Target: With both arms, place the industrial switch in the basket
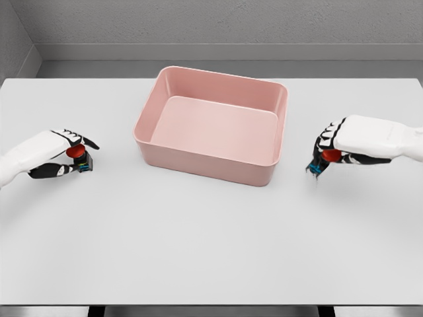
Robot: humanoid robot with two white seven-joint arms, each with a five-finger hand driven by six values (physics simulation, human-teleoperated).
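Pink basket [268, 173] sits on the white table [198, 251], toward the far middle, a little tilted in view, nothing visible inside it. Left hand [63, 153] comes in from the left edge, fingers curled round a small switch [80, 158] with a red button on top and a dark body with a bit of blue; the switch looks to rest at or just above the table surface, contact can't be told. Right hand [334, 146] comes in from the right edge, fingers closed on a second switch [324, 160], same red cap and dark body, tilted, its lower end near the table. Both switches are outside the basket, one well to its left, the other beside its right wall but apart from it. Each hand is roughly level with the basket's front half. Grey wall [218, 26] behind the table.
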